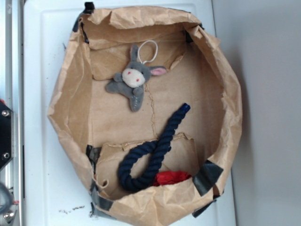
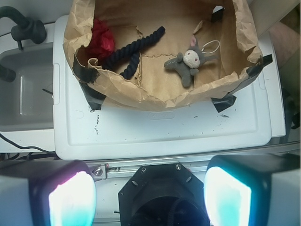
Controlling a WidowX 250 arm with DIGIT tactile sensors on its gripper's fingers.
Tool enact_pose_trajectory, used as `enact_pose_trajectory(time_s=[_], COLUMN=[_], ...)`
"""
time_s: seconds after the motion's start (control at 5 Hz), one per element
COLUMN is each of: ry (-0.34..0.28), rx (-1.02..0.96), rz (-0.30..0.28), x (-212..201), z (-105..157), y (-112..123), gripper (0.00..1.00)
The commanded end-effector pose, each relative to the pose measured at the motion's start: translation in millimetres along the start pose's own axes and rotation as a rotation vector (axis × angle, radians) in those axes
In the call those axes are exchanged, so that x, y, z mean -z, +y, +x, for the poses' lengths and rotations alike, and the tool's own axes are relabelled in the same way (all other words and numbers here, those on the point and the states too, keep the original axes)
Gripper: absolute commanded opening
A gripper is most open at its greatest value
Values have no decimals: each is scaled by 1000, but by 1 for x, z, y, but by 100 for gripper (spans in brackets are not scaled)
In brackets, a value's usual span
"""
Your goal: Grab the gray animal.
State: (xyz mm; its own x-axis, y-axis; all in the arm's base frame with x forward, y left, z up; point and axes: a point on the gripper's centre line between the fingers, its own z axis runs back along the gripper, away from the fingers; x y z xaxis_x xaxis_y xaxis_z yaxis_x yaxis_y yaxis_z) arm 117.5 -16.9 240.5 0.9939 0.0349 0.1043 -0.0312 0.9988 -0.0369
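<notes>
The gray animal, a small plush donkey with a cream face, a pink-lined ear and a white string loop, lies on the floor of a brown paper bin toward its far side. The wrist view shows the donkey far ahead inside the bin. My gripper is open, its two glowing pads wide apart with nothing between them. It hovers well short of the bin, over the robot's black base. The gripper is out of frame in the exterior view.
A navy rope loops across the bin floor, and a red cloth lies beside it. The bin sits on a white plastic lid. A grey tub stands to the left of the lid in the wrist view.
</notes>
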Motion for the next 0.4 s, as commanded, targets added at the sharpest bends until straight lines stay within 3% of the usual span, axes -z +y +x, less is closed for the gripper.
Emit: enact_pose_trajectory(time_s=[0.0, 0.2], ry=[0, -49], rx=[0, -2], rz=[0, 18], x=[0, 13], z=[0, 49], y=[0, 10], gripper=[100, 100])
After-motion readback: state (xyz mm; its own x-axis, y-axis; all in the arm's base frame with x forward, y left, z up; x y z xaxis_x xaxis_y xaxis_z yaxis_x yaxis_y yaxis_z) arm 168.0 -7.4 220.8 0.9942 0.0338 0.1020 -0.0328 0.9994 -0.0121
